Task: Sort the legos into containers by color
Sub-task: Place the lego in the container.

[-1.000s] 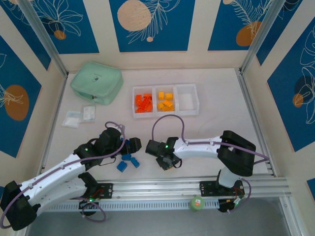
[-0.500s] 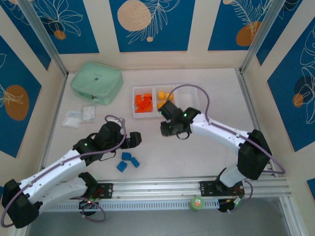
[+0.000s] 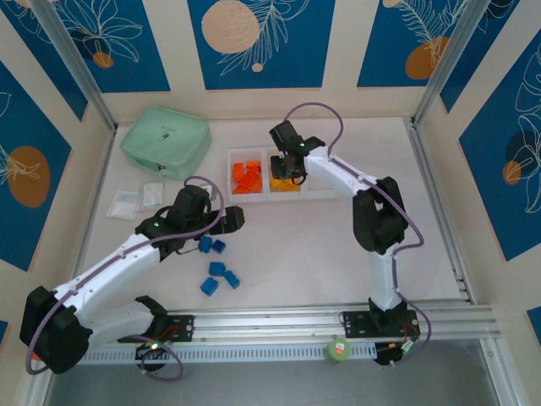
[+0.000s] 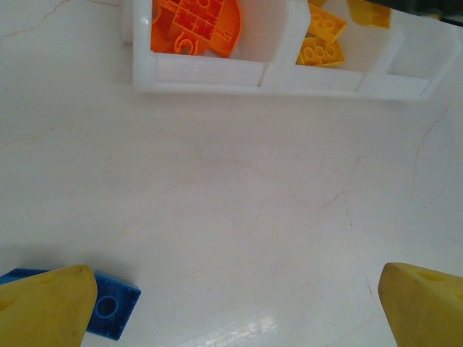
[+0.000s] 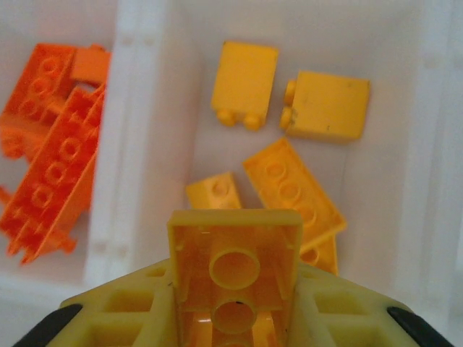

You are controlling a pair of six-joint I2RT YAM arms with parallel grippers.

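The containers [image 3: 323, 193] stand in a row at the table's back middle. Red-orange legos [image 3: 247, 178] fill the left bin and yellow legos [image 5: 289, 181] lie in the middle one. The right bin shows nothing inside. My right gripper [image 3: 292, 169] hovers over the middle bin, shut on a yellow brick [image 5: 235, 267] whose hollow underside faces the wrist camera. My left gripper [image 3: 237, 222] is open over bare table, well short of the bins. Several blue legos [image 3: 217, 268] lie loose on the table near it. One blue brick [image 4: 108, 314] sits by the left finger [image 4: 47, 307].
A mint green zip case [image 3: 166, 140] lies at the back left, with two clear plastic bags [image 3: 124, 204] in front of it. A metal rail [image 3: 338, 321] runs along the near edge, with a green roll [image 3: 339, 348] below it.
My right arm has swung from the near middle of the table up to the middle bin, carrying the yellow brick. My left gripper has drifted back, uncovering two more blue bricks.
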